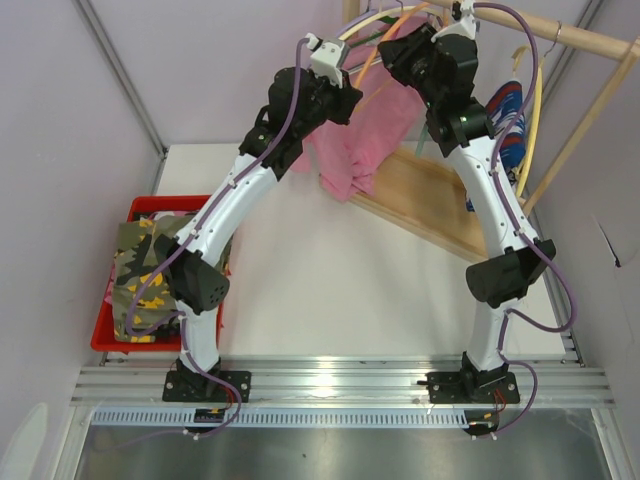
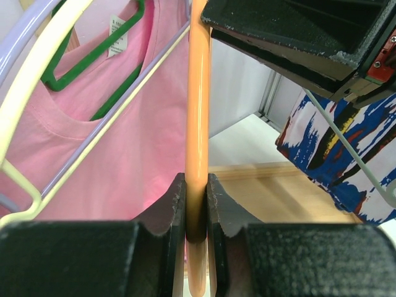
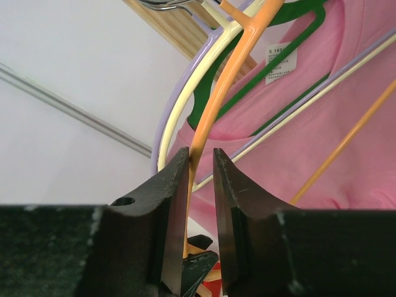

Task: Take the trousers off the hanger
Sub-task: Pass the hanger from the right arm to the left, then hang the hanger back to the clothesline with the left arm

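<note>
A thin orange hanger [image 2: 198,93] runs straight up through the left wrist view, and my left gripper [image 2: 197,180] is shut on its bar. In the right wrist view the same orange hanger [image 3: 230,68] passes between the jaws of my right gripper [image 3: 201,154]. Those jaws stand slightly apart, with the bar against the left finger only. Blue, white and red print trousers [image 2: 337,145] hang to the right on the rail [image 1: 590,40]. Yellow-olive camouflage trousers [image 1: 150,265] lie in the red bin [image 1: 105,342]. Both grippers are high up by the rail.
A plain pink T-shirt [image 1: 365,140] hangs on a green hanger [image 2: 93,68] just behind the orange one, next to cream and lilac hangers [image 3: 176,105]. The rack's wooden base board [image 1: 430,200] lies on the table at the right. Walls close in on both sides.
</note>
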`<state>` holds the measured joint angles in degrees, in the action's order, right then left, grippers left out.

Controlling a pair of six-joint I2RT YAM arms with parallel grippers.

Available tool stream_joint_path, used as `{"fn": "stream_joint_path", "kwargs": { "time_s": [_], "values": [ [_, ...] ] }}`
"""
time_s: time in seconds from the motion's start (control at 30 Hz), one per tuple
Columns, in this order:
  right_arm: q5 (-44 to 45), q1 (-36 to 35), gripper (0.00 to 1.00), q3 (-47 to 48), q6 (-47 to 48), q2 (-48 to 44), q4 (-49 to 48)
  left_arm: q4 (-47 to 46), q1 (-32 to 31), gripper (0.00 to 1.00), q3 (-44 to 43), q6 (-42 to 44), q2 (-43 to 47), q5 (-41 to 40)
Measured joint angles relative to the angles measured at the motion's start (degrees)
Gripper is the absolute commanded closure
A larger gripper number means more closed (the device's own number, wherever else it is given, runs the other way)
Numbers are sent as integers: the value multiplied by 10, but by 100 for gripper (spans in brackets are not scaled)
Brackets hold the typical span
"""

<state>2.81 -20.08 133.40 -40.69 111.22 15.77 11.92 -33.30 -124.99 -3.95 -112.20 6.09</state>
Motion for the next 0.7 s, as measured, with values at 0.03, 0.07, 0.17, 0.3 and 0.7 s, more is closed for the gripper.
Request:
{"fn": "stream_joint_path", "kwargs": {
  "time_s": [0.03, 0.07, 0.17, 0.3, 0.7],
  "values": [
    [2, 0, 73, 0, 3, 0, 0, 1, 0, 99, -1, 1, 0, 0],
    [4, 0, 74, 0, 5, 0, 0, 3, 0, 99, -3, 5, 0, 0],
    [11, -1, 74, -3, 12, -4, -1, 10, -3, 99, -11, 14, -1, -2],
    [19, -2, 71, -14, 24, -13, 1, 17, -7, 99, -19, 39, -4, -14],
    [30, -4, 53, -11, 88, -53, 22, 33, -30, 96, -72, 66, -33, -34]
  ]
}}
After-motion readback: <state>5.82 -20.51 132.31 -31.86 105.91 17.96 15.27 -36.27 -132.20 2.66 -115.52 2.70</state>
